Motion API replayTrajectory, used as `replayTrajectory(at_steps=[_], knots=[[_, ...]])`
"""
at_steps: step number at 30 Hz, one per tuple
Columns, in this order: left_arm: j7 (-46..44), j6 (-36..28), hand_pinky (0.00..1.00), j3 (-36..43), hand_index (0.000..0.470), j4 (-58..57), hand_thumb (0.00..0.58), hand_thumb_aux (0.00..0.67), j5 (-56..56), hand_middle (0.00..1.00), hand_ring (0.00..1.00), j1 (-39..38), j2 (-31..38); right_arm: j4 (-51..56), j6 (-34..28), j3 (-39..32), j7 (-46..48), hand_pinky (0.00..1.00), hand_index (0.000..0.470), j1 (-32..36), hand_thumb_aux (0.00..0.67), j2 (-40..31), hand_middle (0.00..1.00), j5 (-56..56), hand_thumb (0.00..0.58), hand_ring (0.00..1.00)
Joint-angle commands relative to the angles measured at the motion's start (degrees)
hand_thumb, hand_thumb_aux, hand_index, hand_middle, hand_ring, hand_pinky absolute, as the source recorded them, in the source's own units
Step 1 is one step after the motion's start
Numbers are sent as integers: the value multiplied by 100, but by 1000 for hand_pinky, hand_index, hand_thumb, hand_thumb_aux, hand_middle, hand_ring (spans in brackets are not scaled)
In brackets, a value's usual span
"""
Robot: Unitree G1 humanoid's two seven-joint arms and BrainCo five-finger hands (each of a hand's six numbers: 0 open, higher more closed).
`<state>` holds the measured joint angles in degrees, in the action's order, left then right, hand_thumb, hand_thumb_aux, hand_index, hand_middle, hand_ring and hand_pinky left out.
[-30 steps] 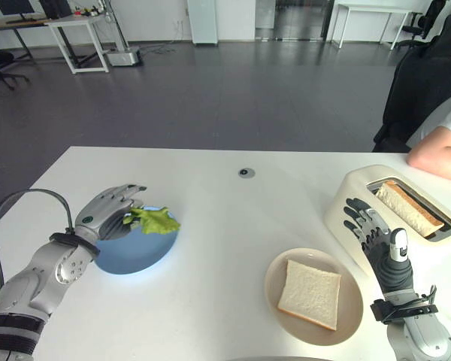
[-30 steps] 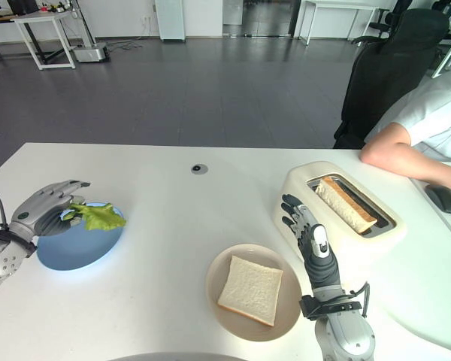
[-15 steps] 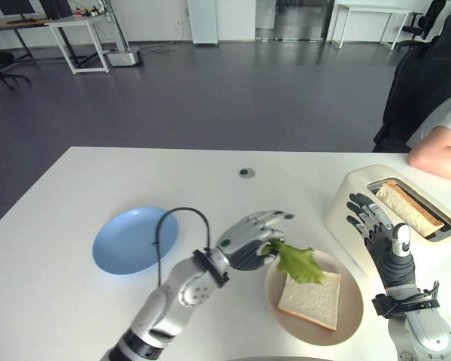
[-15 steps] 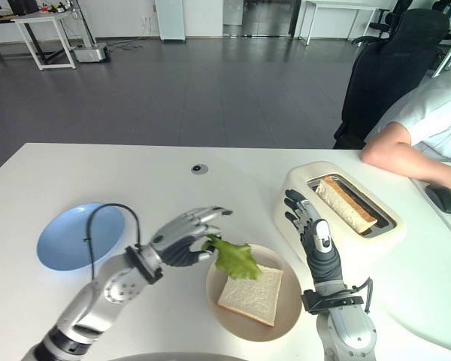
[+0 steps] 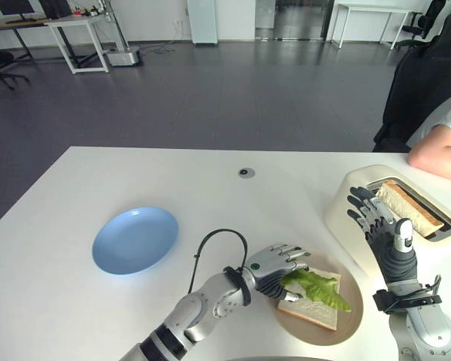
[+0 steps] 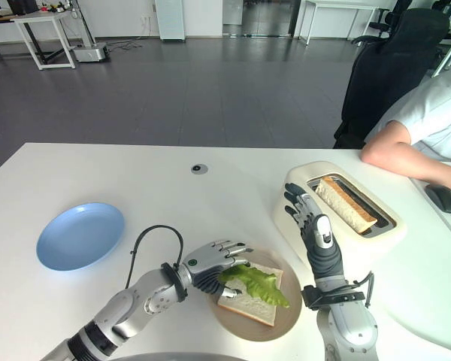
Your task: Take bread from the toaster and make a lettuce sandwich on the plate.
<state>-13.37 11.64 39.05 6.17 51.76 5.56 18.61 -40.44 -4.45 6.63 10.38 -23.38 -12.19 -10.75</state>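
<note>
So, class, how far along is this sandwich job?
Done: one bread slice lies on the plate. In hand: the left robot hand holds lettuce on that slice. Left: the second slice stands in the toaster, the right robot hand open beside it.

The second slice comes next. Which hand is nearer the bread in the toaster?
Right. The right hand is upright beside the toaster, close to the bread; the left hand holds lettuce at the plate.

We can read no writing, number, label or sign here: nothing legible on the toaster point(image 5: 347, 204), on the plate point(image 5: 354, 302) or on the blue plate point(image 5: 134, 241).
</note>
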Motion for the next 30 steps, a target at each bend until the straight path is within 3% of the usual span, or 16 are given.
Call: replayTrajectory(at_steps=[1,5,13,17,22,25,26,27,28,29,30], knots=[[-190,-19,0,-97,0,27,0,0,-59,0,0,117,35,-24,-73,120,16,0,0,140,0,-91,0,31,0,0],[-241,-42,0,-272,0,239,0,0,-92,0,0,185,27,-241,-28,268,11,0,0,299,0,-261,0,228,0,0],[-267,-127,0,-619,0,780,0,0,-381,0,0,221,-153,-367,-151,1303,-128,0,0,1055,0,-1062,0,1079,0,0],[-346,-204,0,-810,0,1034,0,0,-817,0,0,3,-207,369,-34,1952,-226,0,0,1150,0,-1830,0,2140,0,0],[-253,-498,0,-1965,0,1480,0,0,-3115,0,0,-838,-615,1229,256,2056,-163,0,0,727,0,-2487,0,3388,0,0],[-273,-533,0,-3130,0,1790,0,0,-5402,0,0,-1584,-970,1652,374,1893,-14,0,2,431,3,-2659,0,3750,5,0],[-280,-500,0,-3522,0,1836,0,0,-5944,0,0,-1808,-985,1734,423,1828,24,0,72,321,102,-2655,0,3814,164,0],[-295,-463,0,-3824,0,1827,0,0,-6263,0,0,-1959,-943,1766,464,1765,55,0,173,224,247,-2638,0,3868,349,0],[-309,-445,0,-4095,0,1792,0,0,-6508,0,0,-2085,-898,1784,511,1687,76,0,240,125,342,-2634,0,3959,441,0],[-330,-422,0,-4279,0,1757,0,0,-6634,0,0,-2178,-851,1799,552,1632,83,0,269,67,384,-2634,0,4023,474,0],[-362,-386,0,-4415,0,1707,0,0,-6709,0,0,-2280,-804,1807,577,1609,86,0,347,37,494,-2625,0,4050,540,0]])
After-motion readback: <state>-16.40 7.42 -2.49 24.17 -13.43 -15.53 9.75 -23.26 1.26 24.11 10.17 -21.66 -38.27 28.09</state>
